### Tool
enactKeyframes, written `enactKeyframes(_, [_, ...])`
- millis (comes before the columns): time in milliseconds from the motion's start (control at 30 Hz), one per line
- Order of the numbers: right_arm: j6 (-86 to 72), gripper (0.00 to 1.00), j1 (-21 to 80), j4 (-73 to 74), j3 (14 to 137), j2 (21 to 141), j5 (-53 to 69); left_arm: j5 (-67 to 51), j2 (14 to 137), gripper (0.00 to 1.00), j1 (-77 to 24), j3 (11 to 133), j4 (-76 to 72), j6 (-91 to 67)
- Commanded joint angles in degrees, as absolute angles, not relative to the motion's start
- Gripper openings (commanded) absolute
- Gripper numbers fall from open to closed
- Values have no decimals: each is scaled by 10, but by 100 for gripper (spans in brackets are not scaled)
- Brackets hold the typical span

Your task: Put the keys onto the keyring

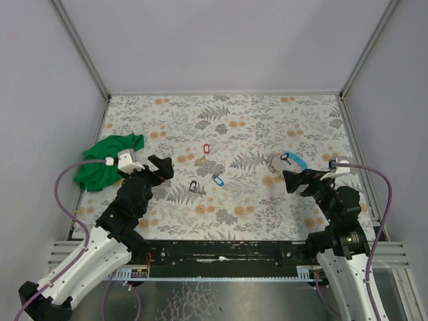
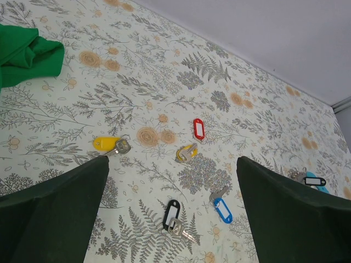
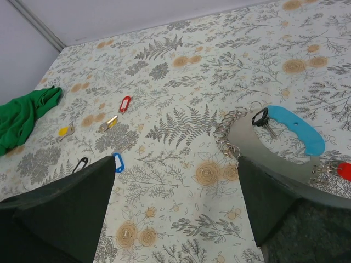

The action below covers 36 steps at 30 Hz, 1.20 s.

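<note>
Keys (image 2: 222, 208): loose, flat, scattered mid-table, none touching; red tag (image 2: 198, 129), blue tag (image 1: 217, 180), black tag (image 2: 171, 213), yellow tag (image 2: 106, 144). Keyring (image 3: 290, 127): metal hoop with blue grip, well right of them, just ahead of right gripper (image 1: 291, 182). Left gripper (image 1: 166, 168) and right gripper: jaws spread wide, holding nothing. Green cloth (image 1: 107, 160): bunched at left edge of floral table (image 1: 267, 214)

Floral-print table (image 1: 254, 200) w/ crumpled green cloth (image 1: 107, 160), red-tag key (image 2: 198, 129), yellow-tag key (image 2: 107, 144), blue-tag key (image 2: 222, 208), black-tag key (image 2: 172, 215), grey/blue keyring tool (image 3: 263, 148).
</note>
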<state>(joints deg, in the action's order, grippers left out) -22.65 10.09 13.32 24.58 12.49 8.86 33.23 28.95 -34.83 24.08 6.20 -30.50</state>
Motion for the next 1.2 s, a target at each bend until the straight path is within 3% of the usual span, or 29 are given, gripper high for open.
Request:
enactKeyframes(0, [-223, 99, 104, 122, 269, 129, 61, 339, 286, 100, -347, 241, 57, -306])
enactKeyframes(533, [-271, 99, 104, 124, 259, 195, -50, 372, 321, 100, -350, 250, 69, -353])
enactKeyframes(767, [-273, 99, 104, 100, 248, 276, -58, 309, 329, 100, -350, 245, 57, -327])
enactKeyframes(933, [-276, 100, 102, 94, 248, 371, -165, 316, 326, 100, -350, 247, 65, -328])
enactKeyframes(1167, [-278, 88, 70, 49, 282, 535, -195, 293, 327, 100, -350, 245, 58, -324])
